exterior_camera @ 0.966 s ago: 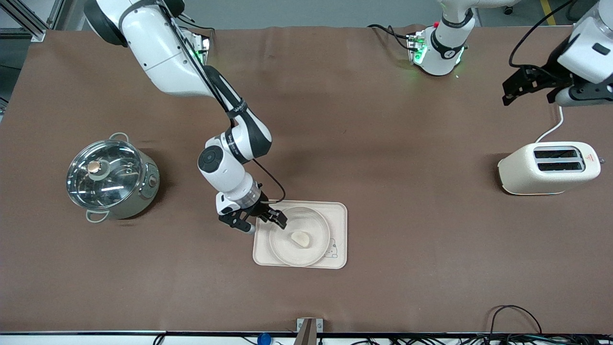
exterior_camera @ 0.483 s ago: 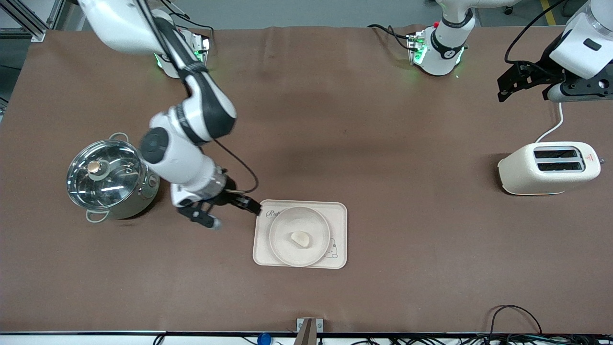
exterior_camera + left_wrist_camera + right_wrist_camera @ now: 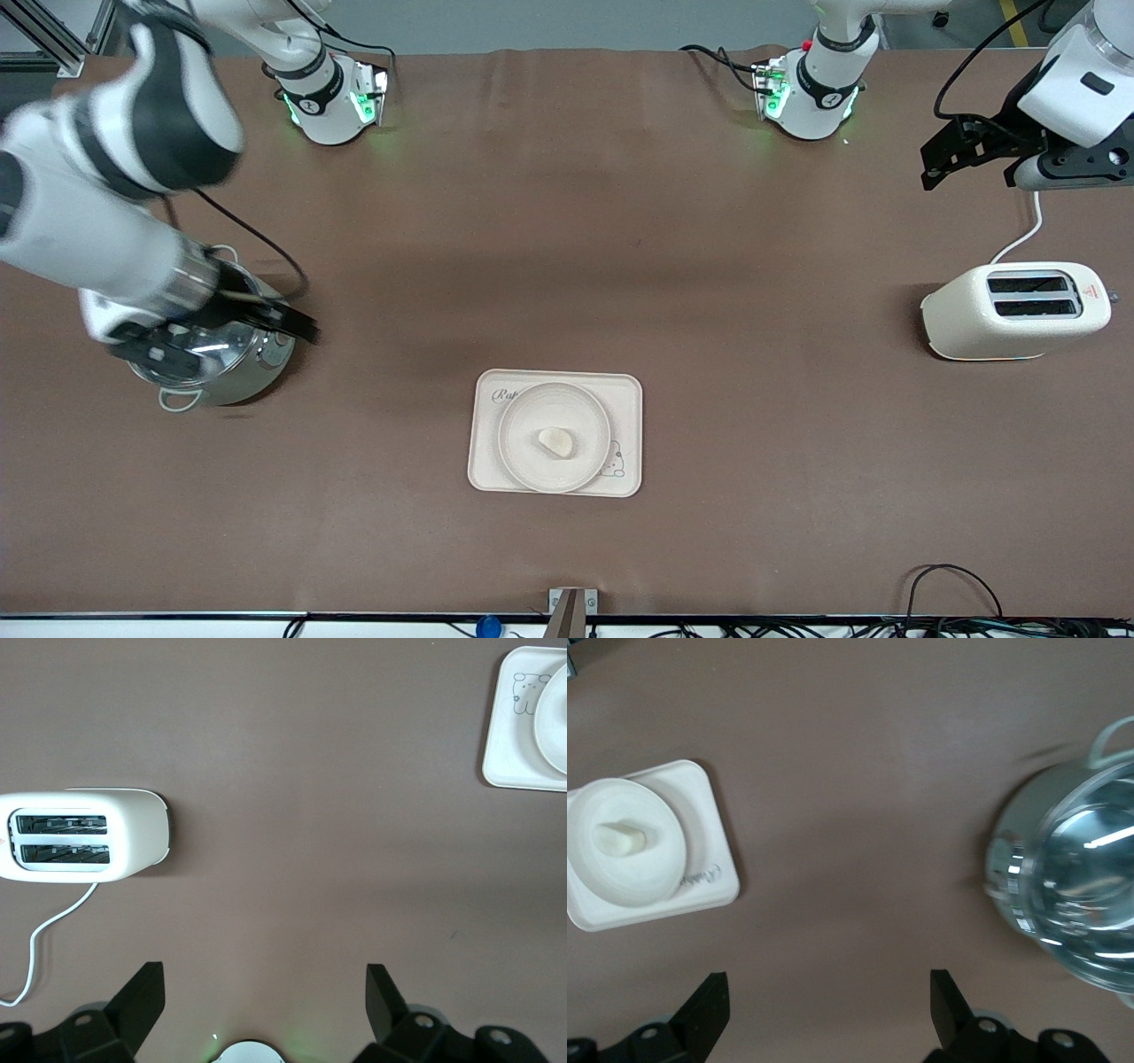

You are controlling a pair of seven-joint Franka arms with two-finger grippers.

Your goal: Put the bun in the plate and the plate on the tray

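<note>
Bun (image 3: 555, 441) lies on the plate (image 3: 523, 461), roughly at its middle, and the plate sits on the tray (image 3: 625, 394), which lies toward the front-camera edge of the table (image 3: 567, 266), about midway between the two arms' ends. Tray lettering and the small rabbit drawing peek out beside the plate's rim. One bun, one plate and one tray are in view, stacked together and touched by neither gripper.

Farther from the camera, and toward the right arm's end, stands one steel pot (image 3: 209, 350) with a glass lid. The right gripper (image 3: 217, 341) is up over that pot, well apart from the tray; its fingers (image 3: 704, 1014) are spread wide and hold nothing, and the right wrist view shows the tray, plate and bun off to one side of them, the pot to the other.

Toward the left arm's end stands one cream toaster (image 3: 1016, 310) with two slots, its white cord trailing away from it. The left gripper (image 3: 970, 158) waits above the table near the toaster, fingers (image 3: 142, 1005) wide apart and empty, far from the tray.

A brown cloth covers the table. Two arm bases with green lights stand along its edge farthest from the camera, with grey floor past them.
</note>
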